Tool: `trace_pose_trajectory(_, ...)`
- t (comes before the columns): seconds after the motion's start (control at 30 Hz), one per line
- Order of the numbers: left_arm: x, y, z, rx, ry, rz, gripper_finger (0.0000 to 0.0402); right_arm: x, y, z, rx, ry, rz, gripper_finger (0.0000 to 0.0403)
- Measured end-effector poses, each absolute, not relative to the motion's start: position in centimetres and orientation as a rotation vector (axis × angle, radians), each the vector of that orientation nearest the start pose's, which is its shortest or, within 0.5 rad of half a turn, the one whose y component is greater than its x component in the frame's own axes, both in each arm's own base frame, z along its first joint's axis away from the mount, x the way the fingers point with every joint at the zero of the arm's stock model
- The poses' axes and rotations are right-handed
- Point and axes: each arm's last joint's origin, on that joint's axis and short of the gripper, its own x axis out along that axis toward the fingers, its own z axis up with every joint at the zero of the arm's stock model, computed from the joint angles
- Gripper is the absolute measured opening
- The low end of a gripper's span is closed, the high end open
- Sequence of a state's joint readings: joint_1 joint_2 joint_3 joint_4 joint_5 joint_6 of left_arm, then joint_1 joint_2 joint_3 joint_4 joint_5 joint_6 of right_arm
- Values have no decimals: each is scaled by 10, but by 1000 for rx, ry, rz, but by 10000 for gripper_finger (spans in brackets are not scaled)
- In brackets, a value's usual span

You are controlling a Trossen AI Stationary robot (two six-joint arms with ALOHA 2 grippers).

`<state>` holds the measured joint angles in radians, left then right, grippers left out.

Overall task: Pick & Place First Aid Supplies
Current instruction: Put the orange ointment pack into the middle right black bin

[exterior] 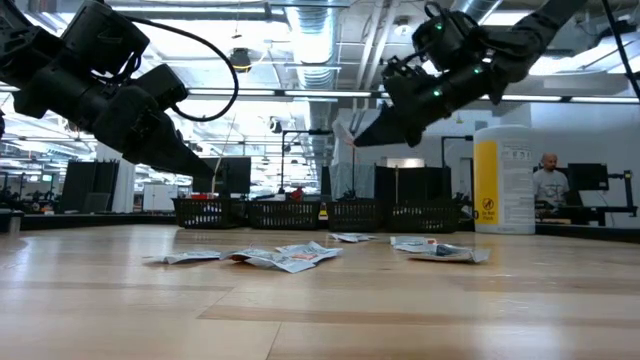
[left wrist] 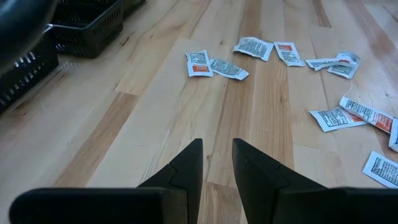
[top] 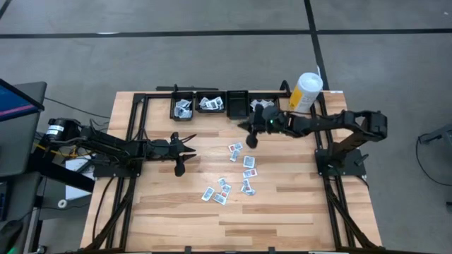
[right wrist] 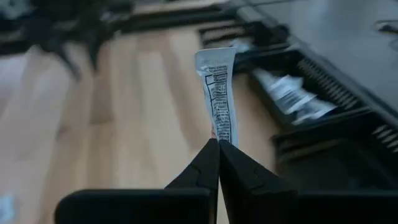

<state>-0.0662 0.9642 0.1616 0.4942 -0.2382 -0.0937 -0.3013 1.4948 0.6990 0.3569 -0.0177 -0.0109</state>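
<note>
Above the table, right hand pinches a packet; left hand hovers slightly spread.

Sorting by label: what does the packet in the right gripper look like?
White packet with black print, clearest in the right wrist view.

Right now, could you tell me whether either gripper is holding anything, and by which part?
The right gripper pinches one packet by its end; the left gripper holds nothing.

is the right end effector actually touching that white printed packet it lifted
Touching. In the right wrist view, the right end effector has its fingers shut on the lower end of the thin white packet with grey print, which stands up from the tips with no gap.
</note>
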Motion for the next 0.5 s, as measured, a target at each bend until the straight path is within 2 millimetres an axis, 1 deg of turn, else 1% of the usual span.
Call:
trace_pose_trajectory(0.07,174,-5,157,-46,297,185,88,288,-99,198,51,419,-306,3)
trace_pose_trajectory(0.23,174,-5,157,-46,297,185,88,283,-122,204,34,404,-375,3)
trace_pose_trajectory(0.5,174,-5,157,-43,297,185,88,268,-153,204,57,404,-485,4)
